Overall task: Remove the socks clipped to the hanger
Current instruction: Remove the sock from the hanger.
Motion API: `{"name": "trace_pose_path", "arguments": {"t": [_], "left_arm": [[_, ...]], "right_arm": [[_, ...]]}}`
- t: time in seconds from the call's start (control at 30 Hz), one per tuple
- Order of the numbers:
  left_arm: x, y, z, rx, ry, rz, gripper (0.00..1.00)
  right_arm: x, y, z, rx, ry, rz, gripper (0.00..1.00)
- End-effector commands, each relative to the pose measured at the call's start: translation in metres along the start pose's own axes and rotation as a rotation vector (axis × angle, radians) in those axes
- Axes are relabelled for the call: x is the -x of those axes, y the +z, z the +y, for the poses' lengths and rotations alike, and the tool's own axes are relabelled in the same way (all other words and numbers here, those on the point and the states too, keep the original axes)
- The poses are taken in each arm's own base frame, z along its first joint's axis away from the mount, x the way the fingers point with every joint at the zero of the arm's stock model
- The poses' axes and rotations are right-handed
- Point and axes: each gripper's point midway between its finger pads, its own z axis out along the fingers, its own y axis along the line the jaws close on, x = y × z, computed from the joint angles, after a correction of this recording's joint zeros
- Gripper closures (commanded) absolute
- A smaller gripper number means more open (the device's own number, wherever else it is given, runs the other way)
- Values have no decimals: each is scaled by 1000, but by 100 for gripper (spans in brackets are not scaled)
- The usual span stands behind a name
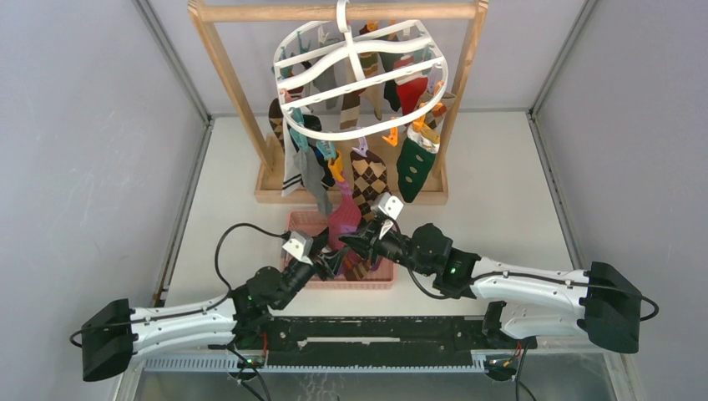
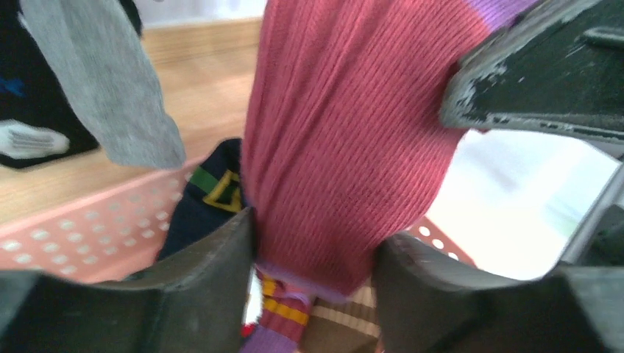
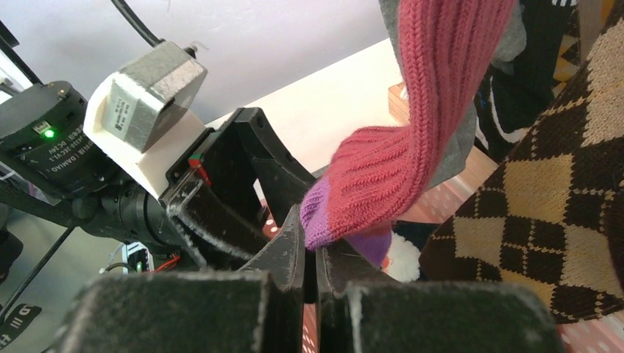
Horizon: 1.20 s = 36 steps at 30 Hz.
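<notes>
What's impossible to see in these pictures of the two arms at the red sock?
Clip holding the red sock: top view, lost among neighbouring socks; both wrist views cut it off at the top edge.
Basket contents: top view, mostly covered by the arms.

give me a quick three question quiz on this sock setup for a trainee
1. True or false: the pink basket holds no socks.
2. The right end effector pinches the red sock by a tip of which colour? A) green B) purple C) yellow
3. What does the white hanger hang from?
Key: 1 false; 2 B; 3 the wooden frame's top bar.
</notes>
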Motion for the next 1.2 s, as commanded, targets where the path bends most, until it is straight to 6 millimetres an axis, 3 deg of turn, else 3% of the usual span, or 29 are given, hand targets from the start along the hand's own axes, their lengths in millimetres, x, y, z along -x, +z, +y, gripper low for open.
{"name": "trace_pose_path", "arguments": {"t": [0.0,0.17,0.4,0.93,1.1,1.17], "left_arm": [[45,11,-6,19,0,-102,55],[52,16,0,72,29,-99,99],[65,36,-2,125,93,-86,100],[83,105,-27,138,197,-59,100],[78,119,-9,171,182,-45,100],[74,120,2,195,175,-38,100]], "right_arm": [[23,1,10,27,-6,-49,97],[25,-4,6,1,-19,-48,96],[31,-13,-12,-85,-44,-50,94],[49,-55,-87,-324,-2,-93,86],[58,-64,-96,-354,-11,-115,76],[60,-67,-97,-362,-9,-118,66]]}}
